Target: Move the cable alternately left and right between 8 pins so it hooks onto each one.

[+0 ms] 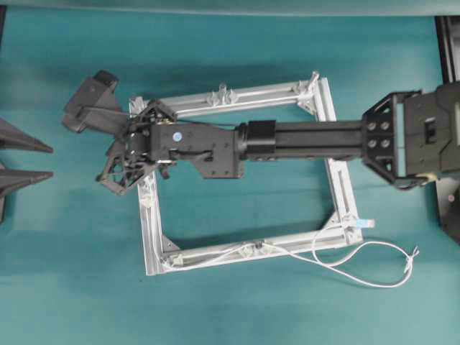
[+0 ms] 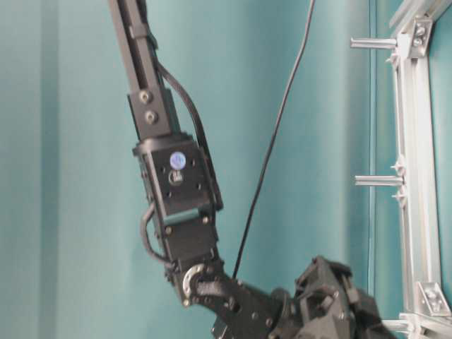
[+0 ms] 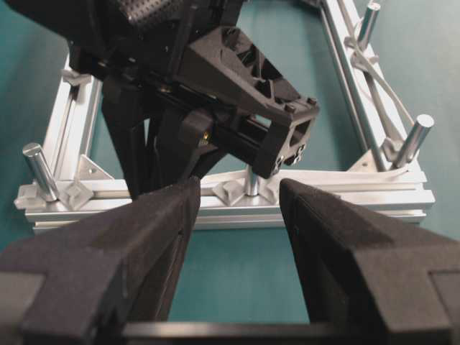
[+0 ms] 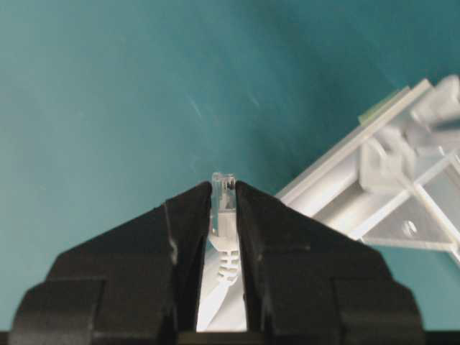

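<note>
The cable [image 1: 359, 267], thin, white and limp, is seen looped on the teal table cover beside the square aluminium frame [image 1: 151, 230] and laid along its near bar. Its clear plug [image 4: 223, 192] is pinched between the black, wedge-shaped jaws of the right gripper [image 4: 223, 188], just past the frame's left bar. The left gripper [image 3: 237, 198] is parked with jaws spread wide, holding nothing. The pins [image 3: 37, 171] are smooth upright metal cylinders.
</note>
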Tool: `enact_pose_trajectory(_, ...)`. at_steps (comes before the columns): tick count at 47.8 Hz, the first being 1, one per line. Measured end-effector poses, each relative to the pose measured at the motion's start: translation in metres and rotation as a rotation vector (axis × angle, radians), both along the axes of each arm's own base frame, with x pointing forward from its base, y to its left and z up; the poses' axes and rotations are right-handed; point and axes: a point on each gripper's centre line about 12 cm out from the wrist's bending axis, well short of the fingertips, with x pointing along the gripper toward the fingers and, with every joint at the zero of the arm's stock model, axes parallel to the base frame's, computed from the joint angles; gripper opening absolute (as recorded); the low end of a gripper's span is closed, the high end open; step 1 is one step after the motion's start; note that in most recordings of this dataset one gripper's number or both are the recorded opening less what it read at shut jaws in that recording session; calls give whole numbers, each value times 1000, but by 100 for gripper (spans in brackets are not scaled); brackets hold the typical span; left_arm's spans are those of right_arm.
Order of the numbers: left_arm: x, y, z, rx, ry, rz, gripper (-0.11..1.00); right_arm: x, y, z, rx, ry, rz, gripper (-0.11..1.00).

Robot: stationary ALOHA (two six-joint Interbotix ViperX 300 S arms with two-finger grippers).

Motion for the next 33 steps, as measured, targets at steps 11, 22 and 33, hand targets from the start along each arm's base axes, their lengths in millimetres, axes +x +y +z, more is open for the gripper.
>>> enact_pose_trajectory(11,0,0,0,0,0,1,56,17,-1,1,-5,-26,28,14)
enact_pose_trajectory(22,0,0,0,0,-2,0,56,32,-3,-1,-11,-64,30,14)
enact_pose_trajectory(33,0,0,0,0,0,2,56,36,-20,1,-15,-90,3,14)
